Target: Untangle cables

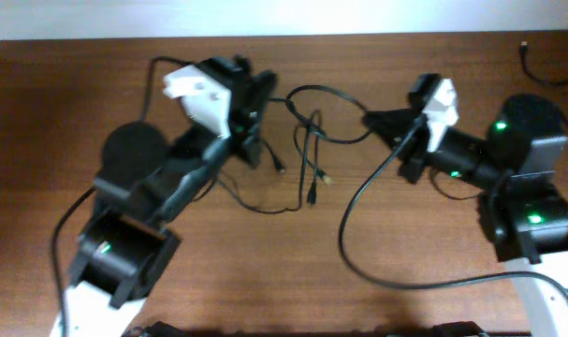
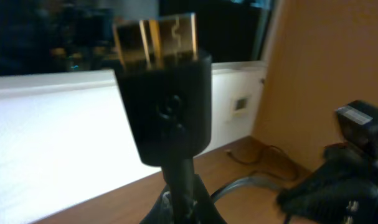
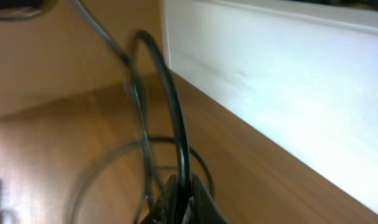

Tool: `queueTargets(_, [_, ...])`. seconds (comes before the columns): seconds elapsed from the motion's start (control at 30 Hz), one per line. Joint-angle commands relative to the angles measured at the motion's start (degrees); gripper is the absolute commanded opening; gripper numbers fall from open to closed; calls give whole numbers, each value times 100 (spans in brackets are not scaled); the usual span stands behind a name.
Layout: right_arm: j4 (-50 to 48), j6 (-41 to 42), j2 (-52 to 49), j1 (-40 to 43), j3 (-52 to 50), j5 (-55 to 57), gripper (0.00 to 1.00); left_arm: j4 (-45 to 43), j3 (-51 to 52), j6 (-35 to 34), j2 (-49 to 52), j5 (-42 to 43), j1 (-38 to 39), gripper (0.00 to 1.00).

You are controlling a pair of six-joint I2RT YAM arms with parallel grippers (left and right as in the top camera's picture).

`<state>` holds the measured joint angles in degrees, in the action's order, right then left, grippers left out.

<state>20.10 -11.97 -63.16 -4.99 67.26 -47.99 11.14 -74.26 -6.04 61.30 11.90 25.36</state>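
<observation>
Surface (image 1: pixel 265 271): brown wood grain, smooth, slight sheen. A pale, flat white wall (image 3: pixel 288 93) runs along its far edge.

Cables (image 1: pixel 312 140): thin black cords, round and matte. They are slung between the two grippers and droop toward the near side in narrow loops. Small plug ends hang off them, one with a lighter tip.

Left gripper (image 1: pixel 263 96): clamped tight on a cable just under its plug (image 2: pixel 167 106). In the left wrist view the plug stands upright above the gripper. It has a blocky black moulded body with rounded corners and a flat metal tongue on top with a brassy shine. The fingers are cut off by the bottom edge, showing only as dark slivers.

Right gripper (image 1: pixel 370 119): closed on a single cord (image 3: pixel 176 124). The cord rises from between the fingers and bends over in a stiff hoop. Further loops beyond it are blurred, so I cannot tell which strand crosses which.

Hidden: from overhead, the left arm's white housing (image 1: pixel 204 94) and dark links cover the surface behind the left gripper. The crossings midway between the grippers are too fine to resolve.

Room: there is broad bare wood on the near side of both grippers, and the wall is close on the far side. Thick black arm wiring (image 1: pixel 354 215) sweeps in a wide curve across the wood on the near side of the right gripper. A stray cable (image 1: pixel 529 58) lies well apart behind the right gripper, near the far edge.
</observation>
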Motion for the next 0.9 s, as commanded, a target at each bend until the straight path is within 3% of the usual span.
queueTargets(0.0, [341,39,413,1427,13,11,4,586,-70,-9,-1156,-1141,-942,0])
queueTargets(0.17, [848,20,494,2695,13,-66,4,1556,-70,7,-1888,-2181,-1875,0])
queueTargets(0.3, [782,42,494,2282,13,-710,4,1329,-70,4,-1622,-1071,-1888,0])
queueTargets(0.47, [756,42,494,1460,15,-686,4,479,-70,-83,-654,1370,-1836,0])
queueTargets(0.53, [756,42,494,1460,15,-684,4,372,-70,-79,-267,1683,-1397,0])
queueTargets(0.63, [756,42,494,1460,15,-684,4,404,-70,140,76,1331,-852,0])
queueTargets(0.67, [758,39,494,1460,15,-684,4,411,-70,181,142,1023,-789,42])
queueTargets(0.7, [758,39,494,1460,15,-684,4,409,-70,234,142,870,-789,99])
queueTargets(0.77, [756,39,494,1460,15,-684,4,413,-70,619,138,560,-789,99])
queueTargets(0.87, [839,39,494,1458,15,-662,7,501,-70,636,138,-295,-789,99])
